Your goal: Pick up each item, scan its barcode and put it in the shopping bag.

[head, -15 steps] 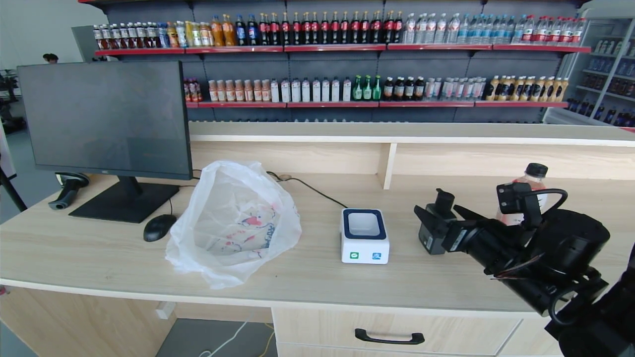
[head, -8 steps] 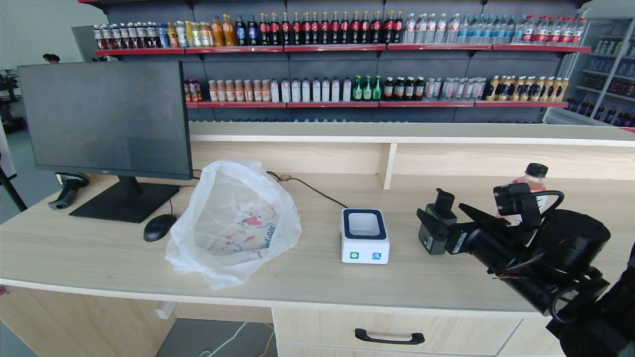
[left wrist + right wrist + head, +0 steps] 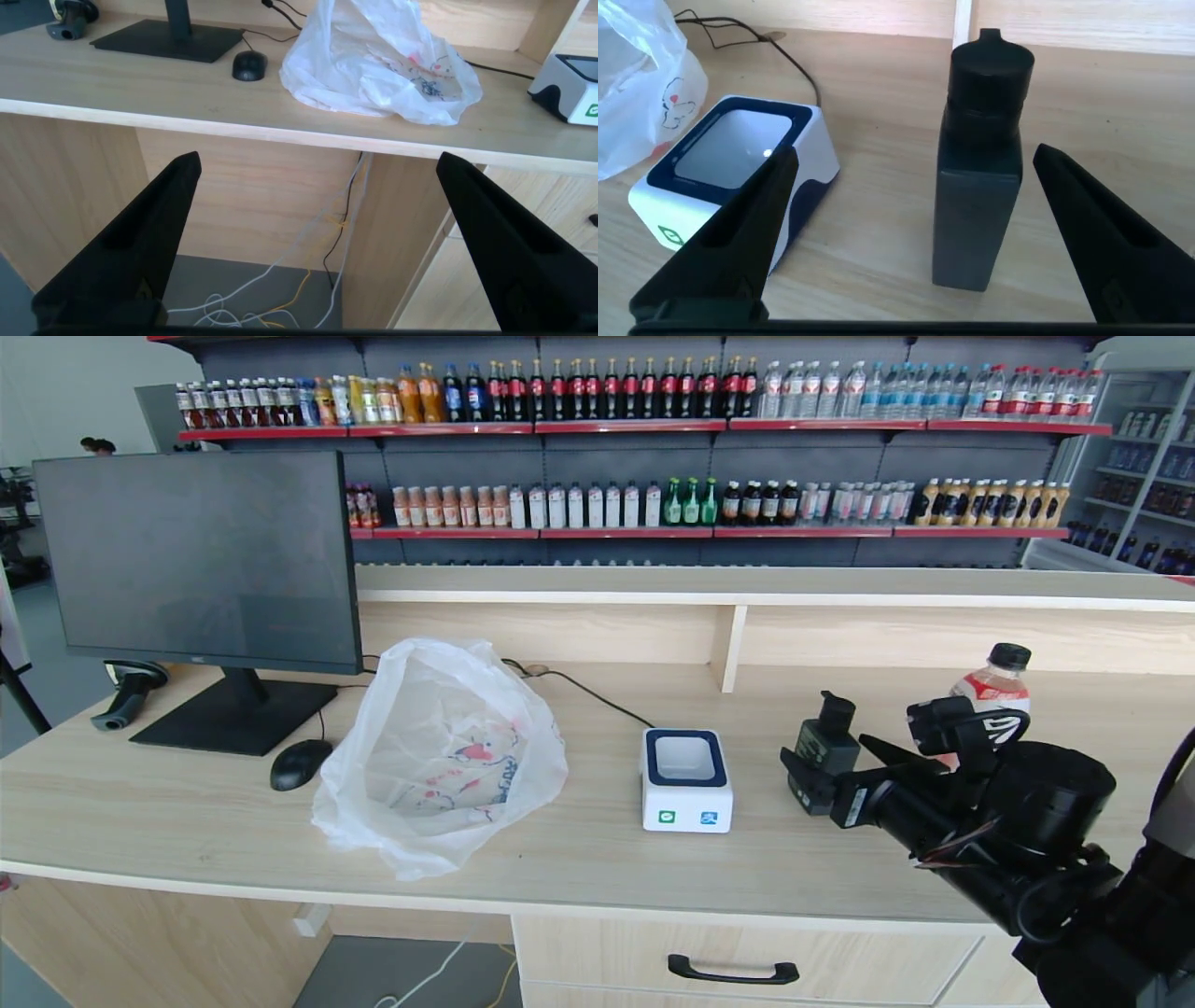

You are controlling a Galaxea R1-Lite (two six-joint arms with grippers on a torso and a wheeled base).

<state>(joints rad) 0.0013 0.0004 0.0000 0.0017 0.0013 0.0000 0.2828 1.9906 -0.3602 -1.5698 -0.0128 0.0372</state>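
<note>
Both pincers gape: the right pincer (image 3: 910, 163) has dipped slightly, flanking the dark bottle (image 3: 979, 187) on the surface (image 3: 187, 812) right of the scanner (image 3: 686, 779), so grasping seems next; the left pincer (image 3: 313, 173) hangs below the front edge.

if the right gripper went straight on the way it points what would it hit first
Most likely the black bottle, standing upright on the counter right ahead of the open right gripper, slightly off centre. The white scanner sits aside from that line.
</note>
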